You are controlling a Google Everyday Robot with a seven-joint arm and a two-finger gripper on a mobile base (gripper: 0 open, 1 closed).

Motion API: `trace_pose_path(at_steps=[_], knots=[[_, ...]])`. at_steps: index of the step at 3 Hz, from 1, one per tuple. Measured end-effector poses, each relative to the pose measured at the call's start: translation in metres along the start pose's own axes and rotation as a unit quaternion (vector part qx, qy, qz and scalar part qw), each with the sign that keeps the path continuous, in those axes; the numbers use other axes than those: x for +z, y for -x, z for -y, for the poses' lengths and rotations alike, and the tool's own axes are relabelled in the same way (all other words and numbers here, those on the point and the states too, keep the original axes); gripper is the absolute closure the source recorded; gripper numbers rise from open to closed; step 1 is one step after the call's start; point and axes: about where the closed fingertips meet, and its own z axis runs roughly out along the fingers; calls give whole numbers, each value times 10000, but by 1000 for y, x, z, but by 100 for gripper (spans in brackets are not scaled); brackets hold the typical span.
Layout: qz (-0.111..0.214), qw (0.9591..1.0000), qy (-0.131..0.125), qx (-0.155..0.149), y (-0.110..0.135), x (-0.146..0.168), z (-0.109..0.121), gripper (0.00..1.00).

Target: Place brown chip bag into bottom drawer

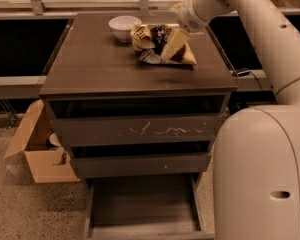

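On the cabinet top (95, 66), the gripper (173, 43) meets the brown chip bag (154, 38).
The bag lies crumpled just beside a white bowl (124, 27) (near the back edge). The gripper seems to touch its right half; clamped or loose, I cannot tell. The bottom drawer (142, 204) stands open far below.

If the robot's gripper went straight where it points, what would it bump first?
Probably the wrinkly brown-and-cream foil chip bag on the cabinet top: the gripper points down right at it, though depth is hard to judge.
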Motion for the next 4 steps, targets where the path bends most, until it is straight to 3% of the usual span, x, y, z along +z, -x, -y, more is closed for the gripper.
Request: trace_pose_path(at_steps=[2,3,4], knots=[[-164,9992,-338,-99,41,34,-3,0],[-54,9996,-279,-18,53,50,-14,0],[134,9996,-178,163,55,62,-25,19]])
